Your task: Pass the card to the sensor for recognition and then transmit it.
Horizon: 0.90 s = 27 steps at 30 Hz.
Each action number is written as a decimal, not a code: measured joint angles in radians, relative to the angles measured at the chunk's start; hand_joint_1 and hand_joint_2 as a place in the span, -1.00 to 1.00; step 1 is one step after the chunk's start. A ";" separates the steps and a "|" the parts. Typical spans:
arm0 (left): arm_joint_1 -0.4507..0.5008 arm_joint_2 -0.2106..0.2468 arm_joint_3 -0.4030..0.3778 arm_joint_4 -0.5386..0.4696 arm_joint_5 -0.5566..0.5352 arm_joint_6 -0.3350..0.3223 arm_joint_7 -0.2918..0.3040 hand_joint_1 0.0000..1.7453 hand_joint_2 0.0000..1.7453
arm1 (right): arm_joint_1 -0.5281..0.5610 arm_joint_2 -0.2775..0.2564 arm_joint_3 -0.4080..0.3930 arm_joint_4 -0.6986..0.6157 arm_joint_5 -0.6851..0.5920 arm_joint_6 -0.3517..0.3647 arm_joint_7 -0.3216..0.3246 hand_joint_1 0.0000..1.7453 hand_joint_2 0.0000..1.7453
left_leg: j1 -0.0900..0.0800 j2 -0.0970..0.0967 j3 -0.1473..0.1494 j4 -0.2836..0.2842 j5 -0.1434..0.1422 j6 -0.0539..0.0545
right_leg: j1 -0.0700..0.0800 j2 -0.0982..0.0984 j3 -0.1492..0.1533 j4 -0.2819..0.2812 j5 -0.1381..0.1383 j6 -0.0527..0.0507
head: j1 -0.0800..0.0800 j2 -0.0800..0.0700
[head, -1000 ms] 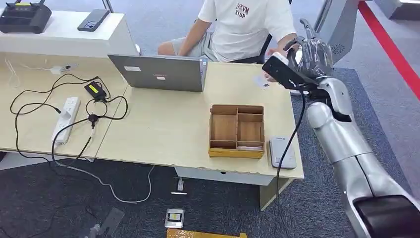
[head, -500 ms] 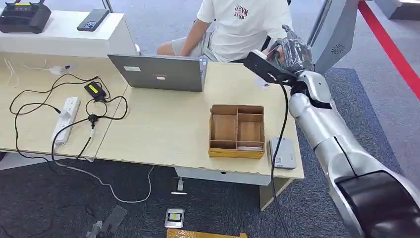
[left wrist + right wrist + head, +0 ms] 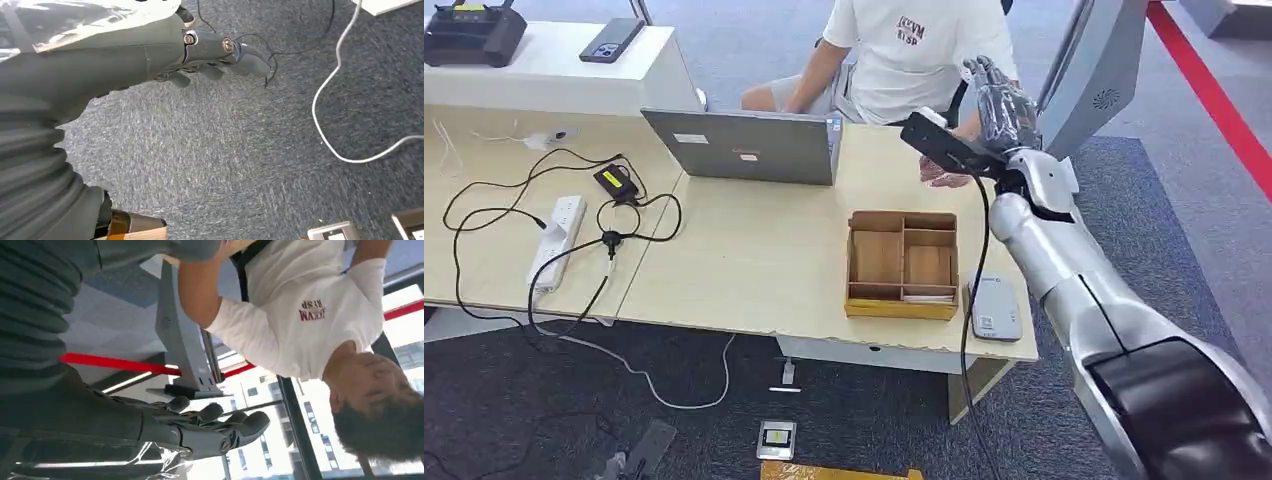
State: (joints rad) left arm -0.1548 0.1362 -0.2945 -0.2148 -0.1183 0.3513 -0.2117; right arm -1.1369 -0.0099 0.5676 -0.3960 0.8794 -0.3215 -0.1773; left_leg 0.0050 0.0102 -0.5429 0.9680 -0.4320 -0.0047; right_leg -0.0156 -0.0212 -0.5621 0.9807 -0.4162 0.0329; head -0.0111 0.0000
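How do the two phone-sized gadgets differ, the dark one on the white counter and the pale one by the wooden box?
The dark phone lies slanted on the raised white counter at the far left; the pale card reader lies on the desk's near right corner, beside the wooden organizer box. The reader bears a small label. Both lie flat and untouched.

1. Left hand [image 3: 200,55] hung over grey carpet [image 3: 210,150], fingers nearly straight, holding nothing.
2. White cable [image 3: 330,145] looped across carpet, right of frame.
3. Thin black cable [image 3: 272,55] lay near fingertips.
4. Small white device [image 3: 332,232] at lower right edge.
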 joint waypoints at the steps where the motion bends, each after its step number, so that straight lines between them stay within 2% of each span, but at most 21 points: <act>1: 0.003 -0.001 -0.001 0.000 0.009 0.008 -0.007 -1.00 1.00 | -0.006 0.000 -0.001 0.001 -0.007 -0.023 -0.012 -1.00 1.00 | 0.000 0.000 0.000 0.000 0.000 0.000 | 0.000 0.000 0.000 0.000 0.000 0.000 | 0.000 0.000; 6: 0.025 -0.013 -0.008 0.000 0.079 0.061 -0.023 -1.00 1.00 | -0.030 -0.038 -0.039 -0.007 -0.128 -0.282 -0.154 -1.00 1.00 | 0.000 -0.001 0.000 0.002 0.000 0.000 | 0.000 0.000 0.000 -0.001 0.000 0.000 | 0.000 0.000; 8: 0.028 -0.024 -0.009 0.000 0.098 0.082 -0.027 -1.00 1.00 | -0.030 -0.075 -0.077 -0.030 -0.168 -0.345 -0.233 -1.00 1.00 | 0.000 -0.001 0.000 0.003 0.000 0.000 | 0.000 -0.001 0.000 -0.002 0.000 0.001 | 0.000 0.000; 10: 0.012 -0.055 0.004 -0.005 0.104 0.118 -0.025 -1.00 1.00 | -0.022 -0.115 -0.143 -0.061 -0.134 -0.348 -0.303 -1.00 1.00 | -0.001 -0.001 -0.002 0.004 0.000 0.001 | -0.001 -0.001 -0.001 -0.003 0.002 0.004 | 0.000 0.000; 14: -0.056 -0.120 0.021 -0.006 0.152 0.169 0.003 -1.00 1.00 | 0.000 -0.183 -0.353 -0.122 -0.010 -0.349 -0.407 -1.00 1.00 | -0.001 -0.003 -0.003 0.006 0.000 0.003 | -0.001 0.000 0.000 -0.004 0.005 0.006 | -0.003 0.000; 17: -0.059 -0.143 0.037 -0.009 0.207 0.177 -0.027 -1.00 1.00 | 0.036 -0.288 -0.540 -0.161 -0.020 -0.349 -0.460 -1.00 1.00 | -0.001 -0.005 -0.003 0.007 0.000 0.005 | 0.000 -0.002 0.002 -0.006 0.005 0.006 | 0.001 0.000; 23: -0.023 -0.151 0.068 -0.008 0.296 0.201 -0.073 -1.00 1.00 | 0.216 -0.508 -0.878 -0.176 -0.027 -0.349 -0.501 -1.00 1.00 | -0.001 -0.004 -0.003 0.008 -0.005 0.012 | -0.001 -0.002 0.004 -0.009 0.004 0.010 | 0.002 0.000; 27: -0.019 -0.164 0.083 -0.008 0.334 0.214 -0.095 -1.00 1.00 | 0.360 -0.574 -1.081 -0.181 0.115 -0.349 -0.512 -1.00 1.00 | -0.001 -0.001 -0.003 0.008 -0.007 0.013 | -0.001 0.001 0.003 -0.009 0.003 0.011 | 0.002 0.000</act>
State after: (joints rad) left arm -0.1737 -0.0275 -0.2117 -0.2228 0.2155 0.5657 -0.3071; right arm -0.7773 -0.5840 -0.5132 -0.5771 0.9948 -0.6703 -0.6889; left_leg 0.0037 0.0095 -0.5459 0.9757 -0.4386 0.0080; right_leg -0.0163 -0.0205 -0.5589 0.9715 -0.4133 0.0435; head -0.0092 0.0000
